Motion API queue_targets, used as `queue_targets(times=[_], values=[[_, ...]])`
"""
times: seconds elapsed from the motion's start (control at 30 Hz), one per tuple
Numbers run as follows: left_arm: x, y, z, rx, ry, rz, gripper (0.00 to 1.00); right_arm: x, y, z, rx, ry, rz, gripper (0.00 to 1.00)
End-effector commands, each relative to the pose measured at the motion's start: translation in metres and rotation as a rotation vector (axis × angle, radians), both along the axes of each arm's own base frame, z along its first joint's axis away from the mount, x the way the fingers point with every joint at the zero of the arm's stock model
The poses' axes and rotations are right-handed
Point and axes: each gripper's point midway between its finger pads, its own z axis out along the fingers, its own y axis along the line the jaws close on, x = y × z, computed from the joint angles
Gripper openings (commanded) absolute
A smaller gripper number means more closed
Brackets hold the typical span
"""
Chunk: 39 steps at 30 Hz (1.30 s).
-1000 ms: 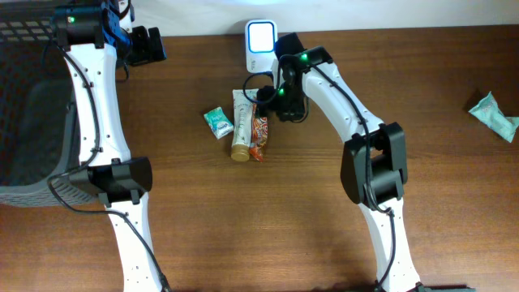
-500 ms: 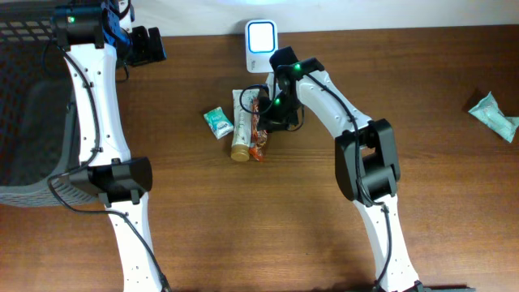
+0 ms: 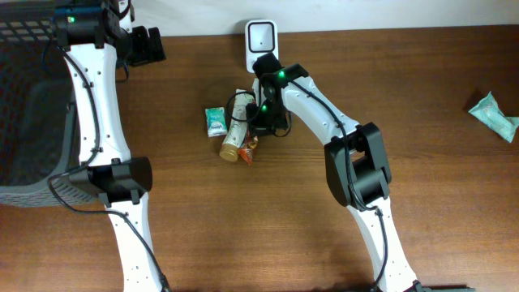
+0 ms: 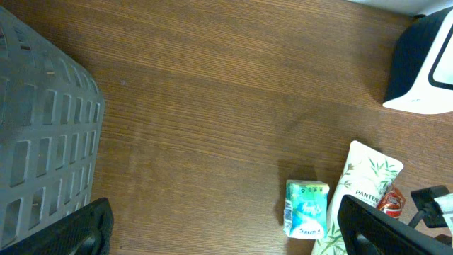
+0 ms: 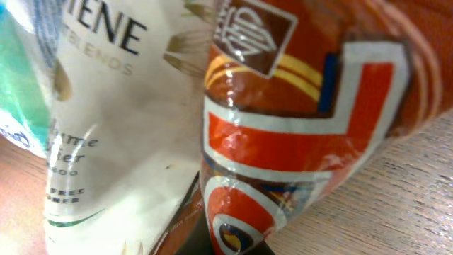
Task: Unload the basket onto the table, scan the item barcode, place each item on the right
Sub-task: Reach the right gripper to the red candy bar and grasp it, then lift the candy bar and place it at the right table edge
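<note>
- Snack (image 3: 247,148): one, touching one tube (image 3: 234,130).
- Two green packets (image 3: 216,120): one beside tube, one far right.
- One scanner (image 3: 260,39).
- Right gripper (image 3: 258,126) closed at snack, holding it.
- Left gripper (image 3: 154,46) wide, empty.

- The table (image 3: 454,203) is seen to be brown wood, finely grained, with a matt to satin finish.
- The basket (image 4: 42,142) is moulded in dull grey plastic.
- The scanner (image 3: 260,36) is cased in smooth white plastic.
- The snack packet (image 5: 283,142) is wrapped in glossy, crinkled printed film.
- The tube (image 5: 120,127) is formed of smooth white plastic with a soft sheen.
- The green packet (image 4: 306,207) is covered in shiny film.
</note>
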Motion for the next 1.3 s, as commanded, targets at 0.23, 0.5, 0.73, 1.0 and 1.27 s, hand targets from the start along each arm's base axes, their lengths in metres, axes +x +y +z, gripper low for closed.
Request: queue_targets(times=[0.23, 0.5, 0.73, 1.0, 1.27], values=[[0.0, -0.001, -0.003, -0.002, 0.008, -0.013, 0.99, 0.031, -0.167, 0.076, -0.78, -0.21, -0.078, 0.04], [0.0, -0.001, -0.003, -0.002, 0.008, -0.013, 0.99, -0.003, -0.153, 0.01, -0.683, -0.049, 0.032, 0.08], [0.0, -0.001, -0.003, -0.002, 0.008, -0.013, 0.99, 0.019, -0.154, 0.079, -0.586, -0.114, -0.046, 0.73], [0.0, 0.0, -0.003, -0.001, 0.008, -0.013, 0.99, 0.007, -0.158, 0.056, -0.32, 0.028, 0.028, 0.56], [0.0, -0.001, -0.003, -0.002, 0.008, -0.013, 0.99, -0.003, -0.153, 0.001, -0.314, 0.051, 0.086, 0.41]])
